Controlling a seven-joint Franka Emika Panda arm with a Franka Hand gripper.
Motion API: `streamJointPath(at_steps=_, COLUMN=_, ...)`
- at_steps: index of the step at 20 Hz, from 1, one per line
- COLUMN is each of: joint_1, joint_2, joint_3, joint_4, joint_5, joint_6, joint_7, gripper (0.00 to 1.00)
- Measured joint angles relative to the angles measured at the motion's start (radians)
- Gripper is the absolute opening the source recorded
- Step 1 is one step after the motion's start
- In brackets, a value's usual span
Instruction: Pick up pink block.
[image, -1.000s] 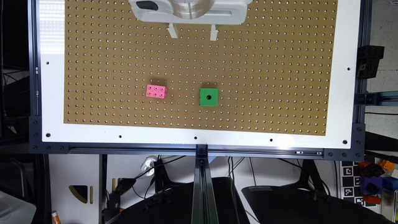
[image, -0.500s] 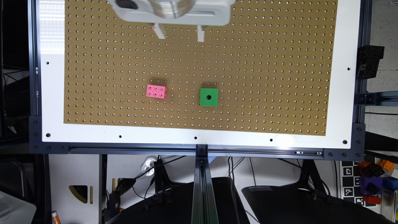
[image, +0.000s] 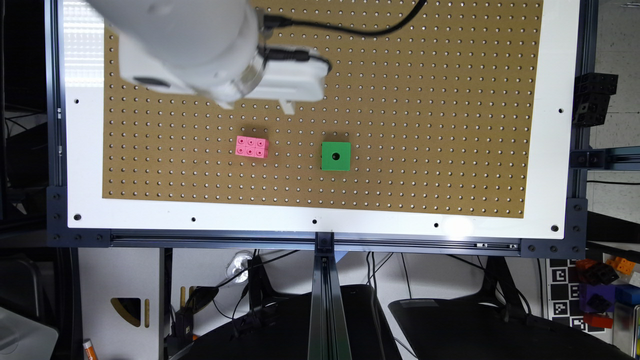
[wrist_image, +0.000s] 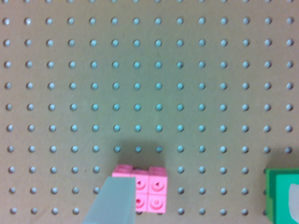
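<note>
Gripper (image: 256, 106) above pegboard (image: 425, 100), not touching pink block (image: 252, 146).
Block lies flat, studs up, green cube (image: 335, 156) near on the exterior view's right. Finger spacing: fully open.

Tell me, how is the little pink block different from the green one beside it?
The pink block is an oblong brick topped with six round studs; the green cube looks square from above, with one dark hole in its top. The pink block lies slightly askew to the pegboard rows, nearer the gripper; the green cube sits squarer. Both rest apart on the pegboard, similar in size.
</note>
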Motion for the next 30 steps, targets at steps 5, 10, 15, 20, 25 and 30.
streamJointPath(at_steps=5, joint_1=-0.042, joint_2=0.017, joint_3=0.000, joint_4=0.020, joint_5=-0.0013, joint_6=0.000, joint_7=-0.041, gripper=1.00)
streamJointPath(at_steps=10, joint_1=-0.084, joint_2=0.017, joint_3=0.000, joint_4=0.023, joint_5=-0.0013, joint_6=0.000, joint_7=-0.083, gripper=1.00)
streamJointPath(at_steps=15, joint_1=-0.083, joint_2=0.020, joint_3=0.000, joint_4=0.023, joint_5=-0.0013, joint_6=0.000, joint_7=-0.084, gripper=1.00)
streamJointPath(at_steps=20, joint_1=-0.083, joint_2=0.123, joint_3=0.000, joint_4=0.022, joint_5=-0.0013, joint_6=0.081, joint_7=-0.084, gripper=1.00)
streamJointPath(at_steps=25, joint_1=-0.083, joint_2=0.201, joint_3=0.000, joint_4=0.022, joint_5=-0.0013, joint_6=0.144, joint_7=-0.084, gripper=1.00)
streamJointPath(at_steps=30, joint_1=-0.083, joint_2=0.270, joint_3=0.010, joint_4=0.033, joint_5=-0.0012, joint_6=0.211, joint_7=-0.083, gripper=1.00)
